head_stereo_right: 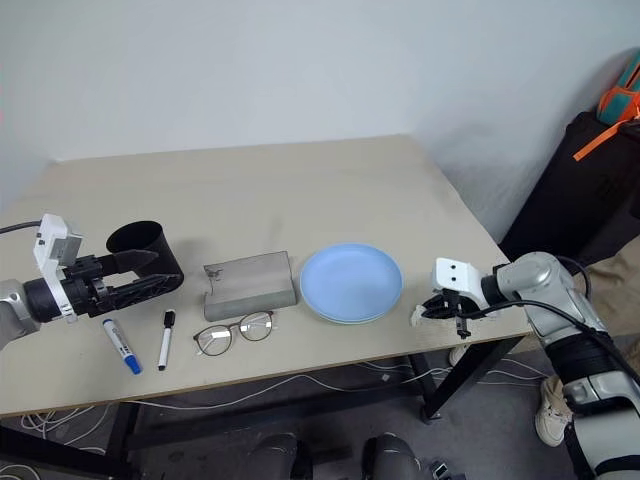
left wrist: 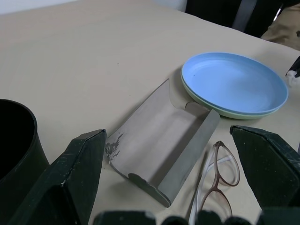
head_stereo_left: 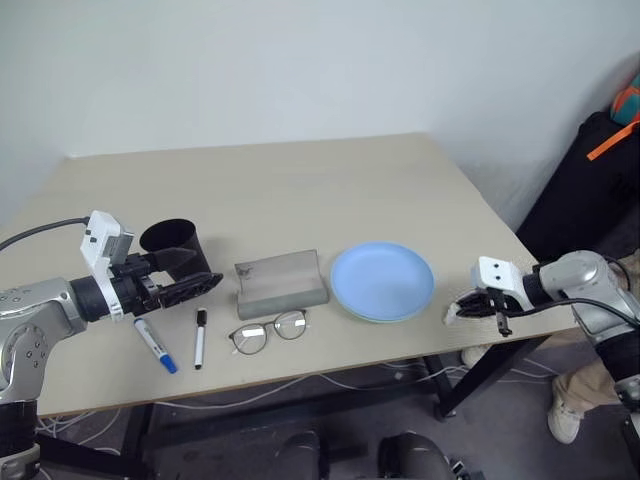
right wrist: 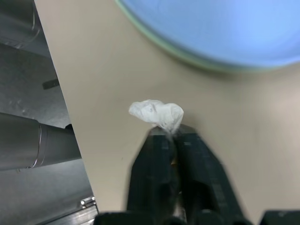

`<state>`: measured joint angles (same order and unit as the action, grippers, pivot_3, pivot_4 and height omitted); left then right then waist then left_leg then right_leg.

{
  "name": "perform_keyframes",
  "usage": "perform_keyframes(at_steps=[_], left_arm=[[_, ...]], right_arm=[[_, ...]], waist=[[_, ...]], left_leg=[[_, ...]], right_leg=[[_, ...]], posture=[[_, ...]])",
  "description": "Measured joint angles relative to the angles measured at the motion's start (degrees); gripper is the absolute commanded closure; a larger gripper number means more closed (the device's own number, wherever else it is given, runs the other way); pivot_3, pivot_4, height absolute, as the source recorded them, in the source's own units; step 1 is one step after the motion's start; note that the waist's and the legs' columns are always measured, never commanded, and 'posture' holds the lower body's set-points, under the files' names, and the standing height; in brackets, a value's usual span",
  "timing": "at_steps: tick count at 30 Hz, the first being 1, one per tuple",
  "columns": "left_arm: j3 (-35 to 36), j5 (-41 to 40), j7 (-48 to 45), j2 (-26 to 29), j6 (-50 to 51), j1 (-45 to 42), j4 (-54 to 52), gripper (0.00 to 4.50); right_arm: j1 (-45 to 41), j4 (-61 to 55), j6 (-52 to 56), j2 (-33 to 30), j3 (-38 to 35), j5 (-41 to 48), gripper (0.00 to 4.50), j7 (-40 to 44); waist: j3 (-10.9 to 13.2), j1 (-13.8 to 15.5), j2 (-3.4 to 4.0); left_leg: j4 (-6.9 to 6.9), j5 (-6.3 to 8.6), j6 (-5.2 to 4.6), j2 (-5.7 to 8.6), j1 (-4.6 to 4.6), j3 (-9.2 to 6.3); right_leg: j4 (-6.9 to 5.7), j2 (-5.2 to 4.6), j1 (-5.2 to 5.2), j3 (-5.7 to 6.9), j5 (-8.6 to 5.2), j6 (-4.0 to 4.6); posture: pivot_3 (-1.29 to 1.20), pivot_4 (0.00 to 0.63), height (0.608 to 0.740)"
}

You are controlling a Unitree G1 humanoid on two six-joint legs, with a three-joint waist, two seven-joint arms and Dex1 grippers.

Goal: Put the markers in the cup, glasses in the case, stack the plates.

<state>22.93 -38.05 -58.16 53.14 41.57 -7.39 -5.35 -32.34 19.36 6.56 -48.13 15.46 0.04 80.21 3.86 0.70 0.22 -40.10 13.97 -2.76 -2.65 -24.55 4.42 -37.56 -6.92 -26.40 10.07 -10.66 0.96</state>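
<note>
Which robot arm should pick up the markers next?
Left, probably. Its open gripper hangs right by the markers and the cup. The right gripper is far across the table, shut on a tissue.

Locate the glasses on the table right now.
In the left eye view the glasses lie folded near the table's front edge, just in front of the grey case, right of the black-capped marker.

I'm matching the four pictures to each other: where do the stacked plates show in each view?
Left eye view: the stacked plates lie right of centre, beside the open grey case.
Right eye view: plates near centre, right of the case.
Left wrist view: plates upper right, past the case.
Right wrist view: blue and green rim across the top, above the white tissue.
Shared landmark: the case.
</note>
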Motion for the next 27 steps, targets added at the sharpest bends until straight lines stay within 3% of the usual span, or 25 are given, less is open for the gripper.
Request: perform_keyframes(at_steps=[7,12,19,27], left_arm=[[0.03,0.05,-0.03,0.01,0.0,0.0,0.32,0.0],[0.03,0.09,-0.07,0.02,-0.02,-0.04,0.49,0.0],[0.03,0.08,0.01,0.03,0.0,-0.14,0.5,0.0],[0.14,-0.01,0.63,0.04,0.46,0.15,-0.81,0.0]], right_arm=[[-10.61,3.11,0.5,0.59,-2.18,1.77,4.4,1.37],[-16.5,3.97,1.67,5.06,-3.81,3.32,4.4,-0.35],[-16.12,5.09,2.05,13.17,-2.65,2.68,4.4,-5.49],[-13.05,9.36,2.08,17.69,-0.76,1.03,4.4,-9.66]], waist=[[0.03,0.0,0.04],[0.02,-0.02,0.04],[0.01,0.0,0.02],[0.01,-0.05,0.03]], left_leg=[[0.0,0.0,0.0,0.0,-0.01,0.01],[0.01,0.0,0.01,-0.04,-0.01,0.02],[0.01,0.0,0.0,0.04,-0.03,0.02],[0.01,-0.01,0.0,0.06,-0.02,0.03]], right_leg=[[-0.03,0.03,-0.01,-0.02,0.0,0.0],[-0.05,0.05,-0.01,-0.02,0.0,0.0],[-0.07,0.03,0.02,-0.08,0.01,-0.01],[-0.13,0.09,0.02,-0.16,0.02,-0.01]], posture=[[0.0,0.0,0.701],[0.0,0.0,0.701],[0.0,0.0,0.701],[0.0,0.0,0.701]])
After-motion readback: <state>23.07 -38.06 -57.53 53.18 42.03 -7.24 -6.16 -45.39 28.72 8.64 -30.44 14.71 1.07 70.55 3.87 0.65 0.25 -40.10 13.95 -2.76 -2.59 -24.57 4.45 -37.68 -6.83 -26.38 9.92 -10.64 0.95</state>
